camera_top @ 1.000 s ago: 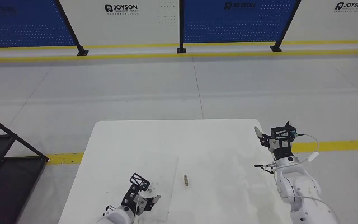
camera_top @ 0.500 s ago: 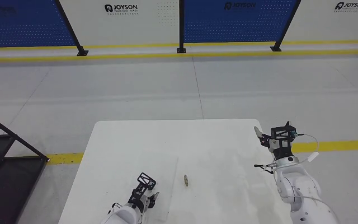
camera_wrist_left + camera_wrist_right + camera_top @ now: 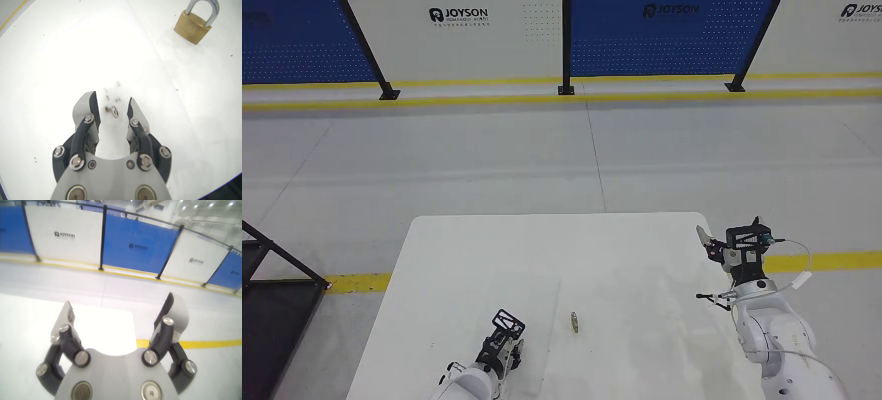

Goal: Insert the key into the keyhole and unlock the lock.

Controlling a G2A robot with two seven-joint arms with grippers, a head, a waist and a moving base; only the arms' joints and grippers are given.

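A small silver key (image 3: 113, 111) lies flat on the white table (image 3: 622, 260), between the two fingers of my left gripper (image 3: 112, 102), which is open and just above it without touching. A brass padlock (image 3: 192, 26) with a steel shackle lies farther off on the table; from above the padlock (image 3: 574, 321) sits right of the left gripper (image 3: 510, 350) near the middle of the table. My right gripper (image 3: 119, 306) is open and holds nothing, hovering above the table's far right corner; from above the right gripper (image 3: 712, 262) is by the right edge.
A faint seam (image 3: 160, 56) runs across the tabletop between key and padlock. Blue and white fence panels (image 3: 662, 40) stand beyond the grey floor. A black rack (image 3: 267, 290) sits left of the table.
My left gripper has shifted a little to the right and lowered toward the table, its fingers drawn closer together. The right arm and the padlock have stayed put.
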